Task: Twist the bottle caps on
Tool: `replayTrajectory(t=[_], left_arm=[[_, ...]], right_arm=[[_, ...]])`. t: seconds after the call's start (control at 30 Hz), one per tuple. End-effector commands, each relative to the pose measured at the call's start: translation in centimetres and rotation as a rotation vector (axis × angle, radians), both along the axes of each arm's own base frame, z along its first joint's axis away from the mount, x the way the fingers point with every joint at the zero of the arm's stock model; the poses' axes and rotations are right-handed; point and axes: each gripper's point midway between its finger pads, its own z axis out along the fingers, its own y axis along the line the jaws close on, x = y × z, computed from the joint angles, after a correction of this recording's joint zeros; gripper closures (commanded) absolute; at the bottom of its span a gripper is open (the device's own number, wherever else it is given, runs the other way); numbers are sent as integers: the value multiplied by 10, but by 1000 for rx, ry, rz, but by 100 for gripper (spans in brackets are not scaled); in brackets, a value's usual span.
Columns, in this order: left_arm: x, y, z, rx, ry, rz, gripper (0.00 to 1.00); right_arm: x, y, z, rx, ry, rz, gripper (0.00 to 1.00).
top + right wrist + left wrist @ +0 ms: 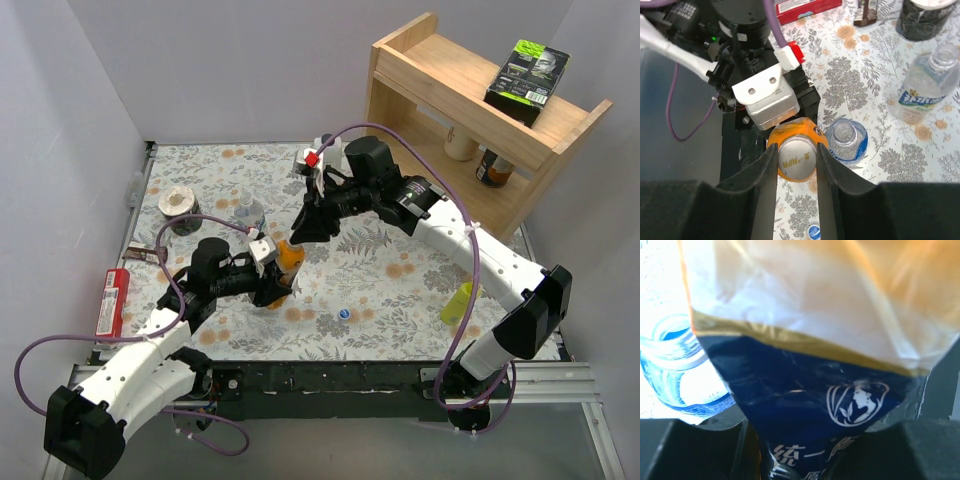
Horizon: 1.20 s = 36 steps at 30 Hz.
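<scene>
Grey walls are closing in a floral-cloth table (400, 270); a red box (112, 300) is lying at its left edge.

Left end effector (272, 288) is gripping the orange bottle (290, 258) low on its body. In the wrist view the label is filling the space between the fingers, so the hold is looking firm. Bottle is standing roughly upright at table centre.

White cap (797, 155) is sitting on the orange bottle's neck. Right end effector (303, 232) is hanging over it from above, fingers narrowed and pressing against either side of the cap. How far the cap is threaded is not showing.

One clear bottle (845, 140) is standing just beside the orange one, neck open. A second clear bottle (250, 212) is standing near, further back, also uncapped.

Blue cap (344, 314) is lying loose on the cloth, right of the orange bottle. No other loose cap is showing.

Judgement: first cap is being turned on, not confirmed tight; two bottles are waiting, so most of the task is remaining.

Far right, a yellow bottle (457, 303) and a wooden shelf (470, 90) are sitting untouched.
</scene>
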Motion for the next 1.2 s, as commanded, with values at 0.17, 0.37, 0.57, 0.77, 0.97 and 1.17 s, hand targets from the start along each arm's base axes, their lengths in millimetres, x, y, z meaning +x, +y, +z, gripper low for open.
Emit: replayTrajectory(t=[0.17,0.37,0.57,0.77,0.97,1.17], left_arm=[[1,-9,42,-97,-104,-28,100],[-8,-12,40,-105,-105,-90,100],[-10,-14,41,-111,-97,-110,100],[-11,-15,42,-118,-94,-111,100],[-11,-15,45,-125,-99,-111,100],[-8,-13,43,-109,-98,-92,59]], right_arm=[[-11,-11,30,127,-37,13,46],[-15,-16,36,206,-72,47,34],[-19,-8,39,246,-22,85,33],[-21,0,32,233,8,117,34],[-21,4,25,220,26,112,42],[-20,7,42,250,-9,133,76]])
